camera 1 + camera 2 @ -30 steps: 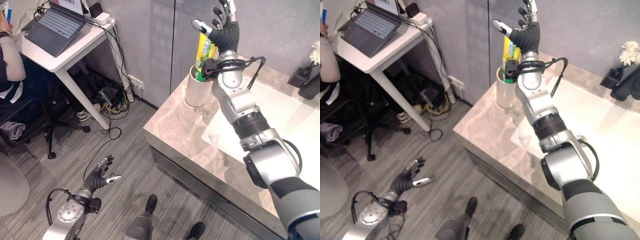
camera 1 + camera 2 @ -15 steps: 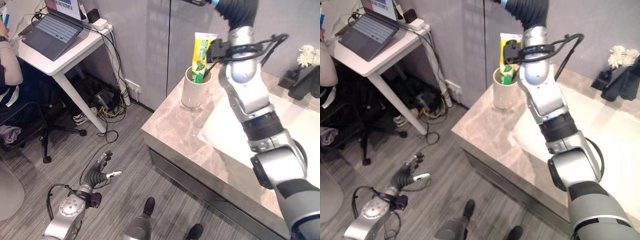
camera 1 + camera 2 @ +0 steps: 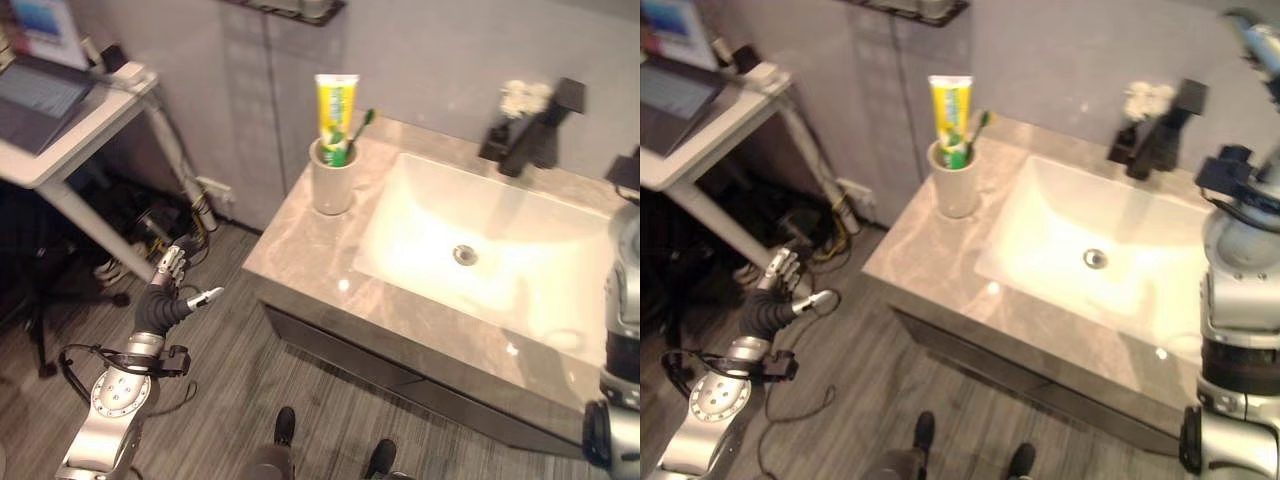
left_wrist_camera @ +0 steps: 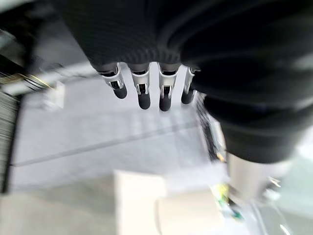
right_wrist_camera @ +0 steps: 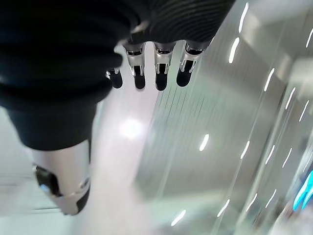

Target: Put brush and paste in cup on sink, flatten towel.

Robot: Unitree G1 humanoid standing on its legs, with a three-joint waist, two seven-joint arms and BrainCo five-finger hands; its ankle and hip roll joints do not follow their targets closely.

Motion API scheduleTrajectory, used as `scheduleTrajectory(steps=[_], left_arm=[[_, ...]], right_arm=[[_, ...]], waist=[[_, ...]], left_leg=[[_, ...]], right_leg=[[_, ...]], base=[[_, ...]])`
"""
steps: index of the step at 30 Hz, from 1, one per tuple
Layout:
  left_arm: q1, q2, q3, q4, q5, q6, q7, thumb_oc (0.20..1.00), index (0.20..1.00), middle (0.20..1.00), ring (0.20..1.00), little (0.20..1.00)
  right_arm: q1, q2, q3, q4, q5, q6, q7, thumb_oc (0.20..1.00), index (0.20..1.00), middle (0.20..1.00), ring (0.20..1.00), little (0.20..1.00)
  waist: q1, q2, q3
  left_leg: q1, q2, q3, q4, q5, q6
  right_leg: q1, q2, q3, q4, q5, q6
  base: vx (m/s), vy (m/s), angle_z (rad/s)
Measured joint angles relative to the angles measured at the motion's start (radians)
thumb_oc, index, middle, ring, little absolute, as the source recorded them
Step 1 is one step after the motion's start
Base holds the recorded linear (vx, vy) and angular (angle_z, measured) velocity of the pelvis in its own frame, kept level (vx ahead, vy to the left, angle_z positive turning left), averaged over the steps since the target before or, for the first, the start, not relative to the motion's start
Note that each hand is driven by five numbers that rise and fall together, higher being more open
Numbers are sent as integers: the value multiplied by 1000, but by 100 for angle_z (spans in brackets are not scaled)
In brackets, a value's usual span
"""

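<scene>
Marble counter (image 3: 300, 250) holds cup (image 3: 331, 185) with paste (image 3: 336, 105) and brush (image 3: 356, 128); left hand (image 3: 165, 293) and right hand (image 5: 146, 73) spread, empty.

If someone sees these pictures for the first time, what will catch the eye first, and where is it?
Most striking is the yellow toothpaste tube standing upright in the white cup with a green toothbrush beside it, at the left end of the marble counter. Next comes the bright white basin with a black tap behind it. The left hand hangs open over the grey floor.
</scene>
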Motion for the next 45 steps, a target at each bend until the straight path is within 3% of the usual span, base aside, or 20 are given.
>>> scheduleTrajectory(steps=[1, 3, 4, 6, 7, 8, 11, 14, 18, 20, 28, 29, 32, 34, 35, 39, 45], left_arm=[[7, 0, 24, -13, -1, -13, -5, 200, 200, 200, 200, 200], [15, -10, 33, 19, -1, -15, -7, 200, 200, 200, 200, 200], [7, -12, 33, 36, 5, -17, -12, 200, 200, 200, 200, 200], [29, -6, 61, 40, 12, -23, -6, 200, 200, 200, 200, 200], [48, -7, 74, 46, 12, -22, -3, 200, 200, 200, 200, 200], [48, -10, 59, 84, 13, -21, -5, 200, 200, 200, 200, 200], [36, -35, 39, 154, 12, -20, -3, 200, 200, 200, 200, 200], [31, -41, 34, 200, 13, -14, 2, 200, 200, 200, 200, 200], [22, -39, 41, 238, 14, -3, 8, 200, 200, 200, 200, 200], [4, -39, 39, 282, 24, 11, 17, 200, 200, 200, 200, 200], [-49, -44, 41, 365, 43, 50, 53, 200, 200, 200, 200, 200], [-66, -44, 40, 365, 43, 55, 53, 200, 200, 200, 200, 200], [-81, -26, 41, 365, 43, 71, 53, 200, 200, 200, 200, 200], [-109, -26, 27, 382, 44, 71, 53, 200, 200, 200, 200, 200], [-159, -26, 0, 418, 44, 73, 54, 200, 200, 200, 200, 200], [-198, -30, -22, 432, 42, 72, 70, 200, 200, 200, 200, 200], [-341, -28, -89, 507, 37, 59, 74, 200, 200, 200, 200, 200]], right_arm=[[134, -36, -84, 6, -100, 12, -30, 1000, 1000, 1000, 1000, 1000], [150, -31, -102, 4, -136, 42, -65, 1000, 1000, 1000, 1000, 1000], [261, -77, -171, 30, -222, 44, -90, 1000, 1000, 1000, 1000, 1000], [393, -117, -257, 113, -292, 65, -112, 1000, 1000, 1000, 1000, 1000], [400, -107, -267, 154, -298, 93, -119, 1000, 1000, 1000, 1000, 1000], [412, -88, -291, 210, -305, 130, -142, 1000, 1000, 1000, 1000, 1000], [419, 11, -302, 285, -272, 148, -158, 1000, 1000, 1000, 1000, 1000], [459, 55, -282, 354, -220, 145, -162, 1000, 1000, 1000, 1000, 1000], [503, 131, -269, 471, -116, 137, -157, 1000, 1000, 1000, 1000, 1000], [495, 197, -253, 571, 21, 107, -155, 1000, 1000, 1000, 1000, 1000], [469, 220, -213, 1026, 511, 25, -21, 1000, 1000, 1000, 1000, 1000], [430, 218, -217, 1155, 651, 12, 14, 1000, 1000, 1000, 1000, 1000], [428, 233, -209, 1229, 801, 21, 69, 1000, 1000, 1000, 1000, 1000], [439, 234, -140, 1299, 792, 27, 129, 1000, 1000, 1000, 1000, 1000], [433, 231, -80, 1419, 780, 68, 163, 1000, 1000, 1000, 1000, 1000], [398, 269, -78, 1517, 793, 122, 233, 1000, 1000, 1000, 1000, 1000], [369, 335, 54, 1633, 717, 209, 317, 1000, 1000, 1000, 1000, 1000]], waist=[[-5, 2, -1], [-51, 12, -6], [-64, 14, -8], [-71, 6, -13], [-79, 3, -16], [-117, 6, -20], [-148, 13, -49], [-188, 31, -69], [-198, 58, -85], [-203, 64, -92], [-201, 85, -96], [-191, 79, -94], [-186, 90, -94], [-178, 101, -87], [-157, 109, -84], [-157, 129, -75], [-153, 122, -65]], left_leg=[[4, 3, 24, 0, -5, 0], [19, 7, 39, 0, -13, -1], [25, 10, 55, 0, -16, -2], [25, 17, 77, 0, -20, -2], [27, 20, 83, 0, -21, -3], [41, 23, 110, 0, -27, -2], [54, 28, 147, -1, -35, -2], [73, 31, 176, -3, -41, -3], [76, 37, 204, -5, -50, -6], [76, 42, 223, -5, -52, -6], [55, 52, 231, -6, -45, -14], [52, 56, 231, -6, -44, -17], [27, 57, 223, -6, -43, -17], [23, 58, 218, -5, -35, -20], [22, 60, 212, -5, -34, -22], [4, 61, 205, -5, -33, -22], [-1, 63, 193, -5, -33, -23]], right_leg=[[-10, 2, 26, 0, 4, -2], [-8, 5, 44, 0, 7, -2], [-11, 8, 57, 0, 7, -2], [-25, 14, 81, 0, 7, -2], [-28, 16, 93, 0, 9, -3], [-30, 17, 117, 0, 12, -3], [-42, 22, 157, 0, 18, -4], [-42, 28, 187, 0, 20, -3], [-57, 30, 217, -9, 18, -2], [-69, 37, 238, -9, 23, -3], [-95, 46, 241, -9, 32, -11], [-97, 49, 240, -9, 33, -13], [-118, 50, 236, -9, 34, -17], [-120, 51, 231, -9, 34, -18], [-116, 52, 216, -9, 31, -21], [-127, 52, 207, -9, 32, -24], [-127, 54, 196, -9, 29, -21]], base=[[14, 5, -51], [6, 14, -38], [-14, 20, -22], [5, 5, -34], [0, -3, -52], [1, -4, -43], [8, 1, -46], [-5, -3, -31], [3, -17, -22], [4, -17, -26], [1, -40, -5], [5, -36, 3], [13, -48, 7], [14, -46, 9], [8, -28, 14], [26, -38, 6], [52, -28, 5]])
